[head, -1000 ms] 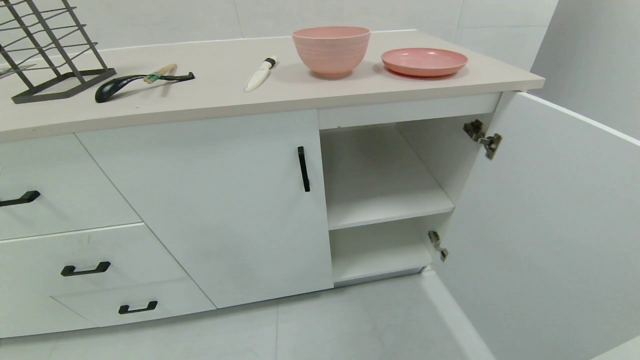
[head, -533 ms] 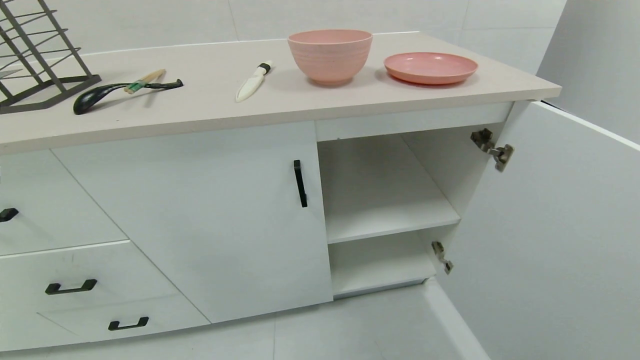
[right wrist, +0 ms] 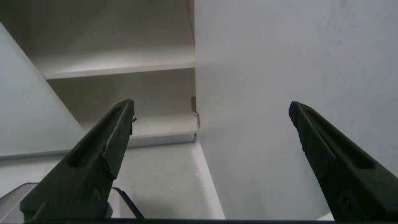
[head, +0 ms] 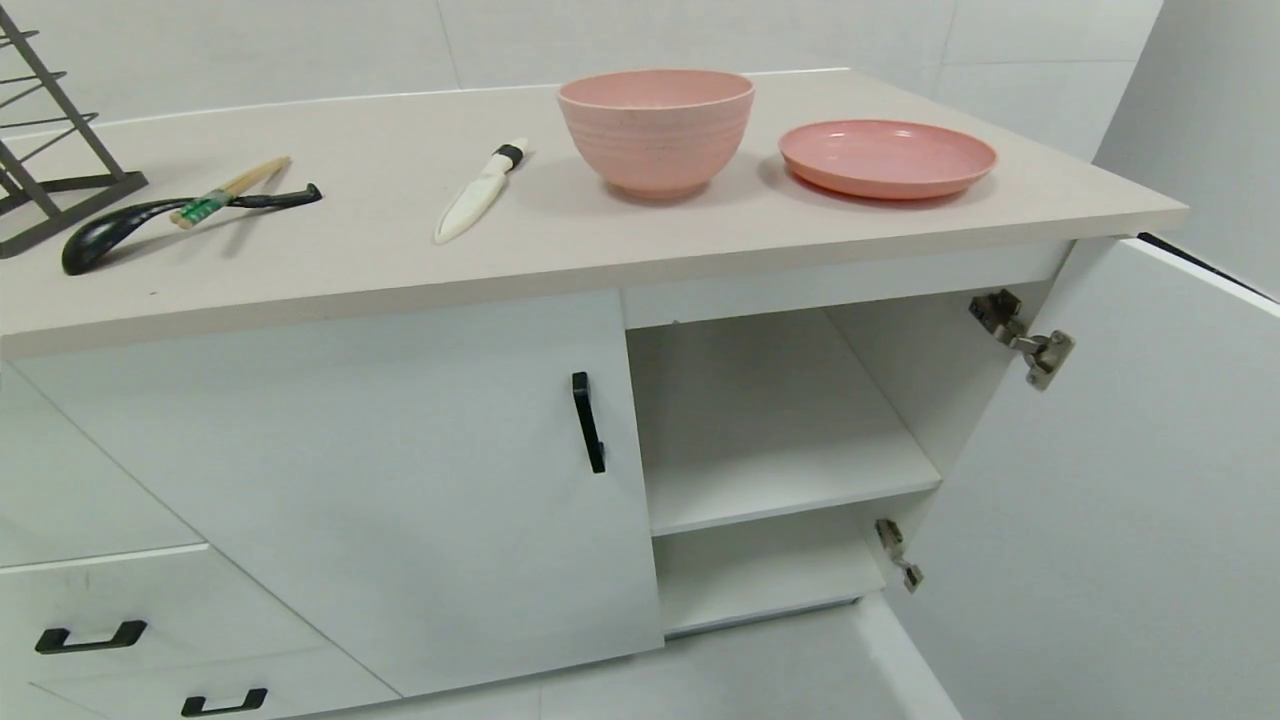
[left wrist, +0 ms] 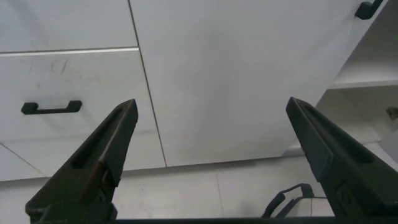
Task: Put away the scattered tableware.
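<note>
Reach must go up
Left gripper [left wrist: 210, 107] and right gripper [right wrist: 210, 104] gape empty; bowl [head: 655, 130] and plate [head: 887, 158] sit higher, likely nearer the right.

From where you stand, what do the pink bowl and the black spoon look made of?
Pink bowl: probably matte plastic or fibre composite; dull, faintly speckled, ribbed sides. Black spoon: likely glossy plastic or lacquered wood; faint highlights on its surface.
</note>
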